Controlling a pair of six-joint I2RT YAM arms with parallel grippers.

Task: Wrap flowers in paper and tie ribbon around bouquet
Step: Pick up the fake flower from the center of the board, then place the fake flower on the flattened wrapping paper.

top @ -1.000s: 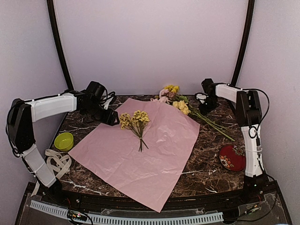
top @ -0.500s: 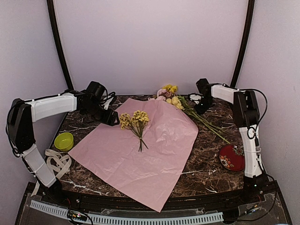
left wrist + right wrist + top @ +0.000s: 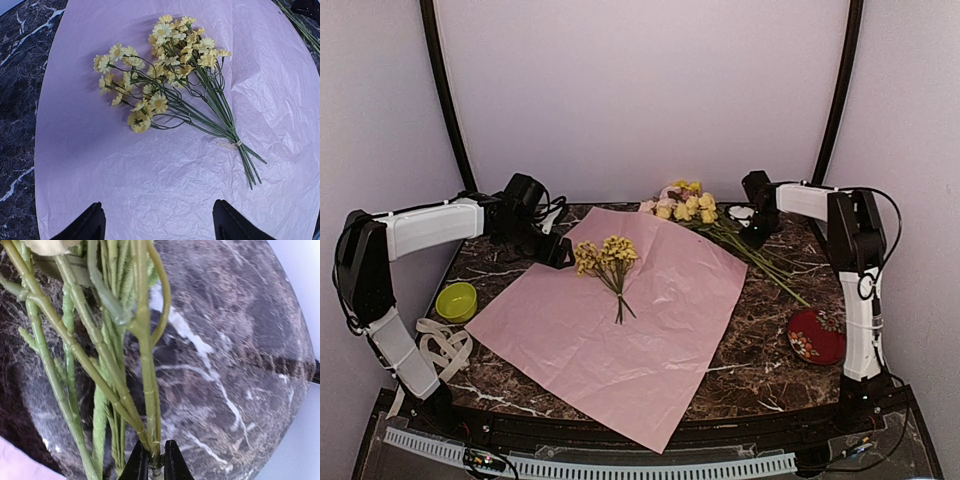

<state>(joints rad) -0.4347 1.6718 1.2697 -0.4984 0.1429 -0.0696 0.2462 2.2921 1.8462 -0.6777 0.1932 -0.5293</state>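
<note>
Right wrist view: right gripper [image 3: 152, 460] clamps the stems of the flowers [image 3: 146, 375] at the marble table [image 3: 225, 365]. Left gripper [image 3: 157, 225] hangs wide open over the paper [image 3: 150, 175].

Left arm [image 3: 425, 228]: forearm extended inward, wrist angled down over the desk [image 3: 760, 350]. Left pincer [image 3: 157, 225]: fingers wide apart, holding nothing. Right arm [image 3: 855, 260]: upright, forearm reaching inward at the far edge. Right pincer [image 3: 152, 460]: fingers clamped on stems of the flowers [image 3: 145, 390].
</note>
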